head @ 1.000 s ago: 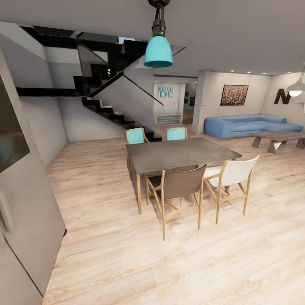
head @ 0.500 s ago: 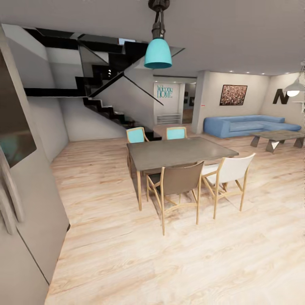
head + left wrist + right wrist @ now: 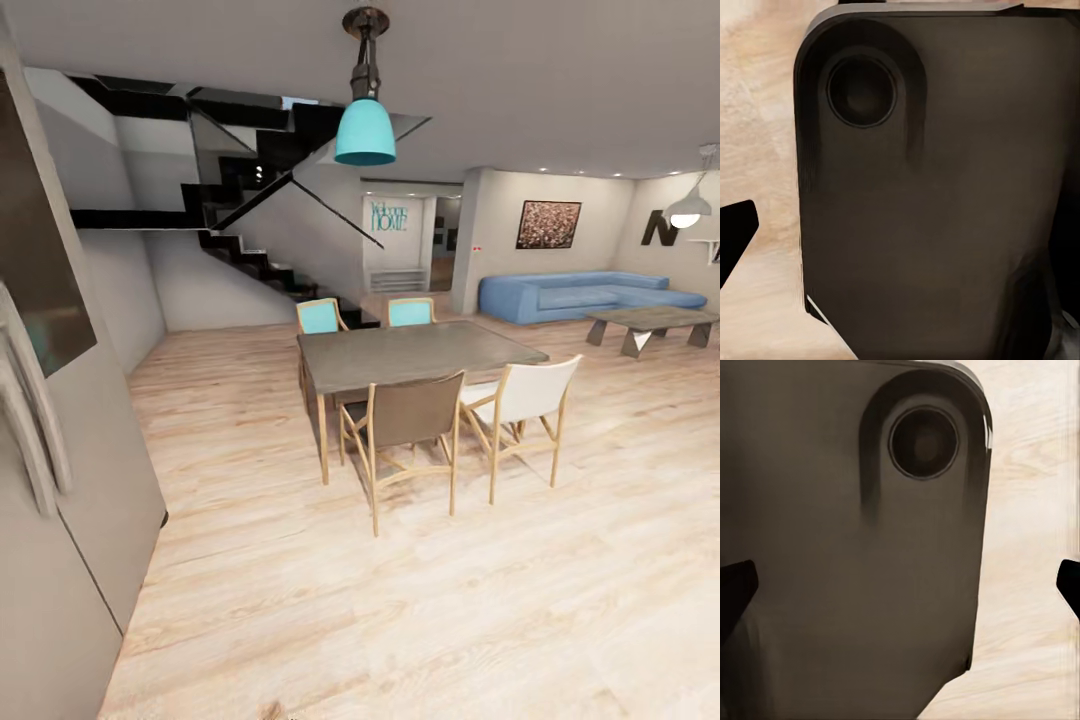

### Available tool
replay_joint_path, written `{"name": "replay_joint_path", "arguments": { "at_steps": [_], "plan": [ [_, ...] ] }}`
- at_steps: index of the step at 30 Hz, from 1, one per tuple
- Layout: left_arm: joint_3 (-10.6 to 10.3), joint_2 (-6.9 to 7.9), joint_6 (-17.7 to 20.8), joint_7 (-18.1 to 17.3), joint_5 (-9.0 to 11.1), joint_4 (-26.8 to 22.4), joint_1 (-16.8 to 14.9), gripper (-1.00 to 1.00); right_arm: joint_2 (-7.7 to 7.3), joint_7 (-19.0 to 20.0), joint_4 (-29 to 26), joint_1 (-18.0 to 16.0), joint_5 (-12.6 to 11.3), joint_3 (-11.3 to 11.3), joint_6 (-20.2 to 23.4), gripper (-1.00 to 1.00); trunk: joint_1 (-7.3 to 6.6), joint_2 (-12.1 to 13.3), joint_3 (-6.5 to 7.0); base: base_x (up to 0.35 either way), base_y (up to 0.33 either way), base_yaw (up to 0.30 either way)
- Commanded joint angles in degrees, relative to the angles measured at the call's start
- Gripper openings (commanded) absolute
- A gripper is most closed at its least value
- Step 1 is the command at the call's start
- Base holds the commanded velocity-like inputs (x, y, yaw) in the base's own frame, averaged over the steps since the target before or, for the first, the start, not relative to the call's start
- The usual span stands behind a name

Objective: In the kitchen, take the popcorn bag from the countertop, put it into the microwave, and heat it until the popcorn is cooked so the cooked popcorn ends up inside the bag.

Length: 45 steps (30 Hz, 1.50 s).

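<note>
At the near left, a tall grey fridge (image 3: 70, 480) with a dark panel and pale handles is seen, standing on the light wooden floor (image 3: 400, 600). In both wrist views, a dark rounded robot base panel (image 3: 937, 195) with a round recess is seen above the same floor; black fingertips (image 3: 735, 589) are seen at the picture edges, so the right gripper's fingers are spread apart, while the left gripper's state cannot be told. Farther off, a grey dining table (image 3: 415, 352) is ringed by 4 chairs, under a teal pendant lamp (image 3: 365, 130). Beyond are a black staircase (image 3: 240, 230) at the left and a blue sofa (image 3: 575, 295) at the far right. The popcorn bag's place cannot be told.
</note>
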Motion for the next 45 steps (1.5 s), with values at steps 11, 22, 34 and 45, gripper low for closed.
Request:
{"name": "replay_joint_path", "arguments": {
  "at_steps": [11,22,34,45],
  "plan": [
    [0.1,-0.01,0.0,0.0,0.4,-0.1,0.0,1.00,0.07,0.0,0.0,0.0,0.0,0.0,-0.2,1.00,0.00,0.0,-0.04,-0.006,-0.009,0.265],
    [0.1,-0.01,0.0,0.1,0.4,-0.1,0.0,1.00,-0.26,-0.5,-1.9,0.0,0.6,0.1,-4.1,1.00,0.00,0.0,-0.04,0.000,0.000,0.277],
    [0.1,0.04,0.0,0.1,4.5,-0.1,0.0,1.00,-0.50,-0.9,-1.7,0.0,0.3,0.0,-6.7,1.00,0.00,0.0,-0.04,0.000,0.000,0.277],
    [0.1,0.01,0.0,0.1,5.2,-0.1,0.0,1.00,-0.42,-2.3,-1.7,0.0,0.3,0.1,-6.7,1.00,0.00,0.0,-0.04,0.000,0.000,0.278]
  ]
}}
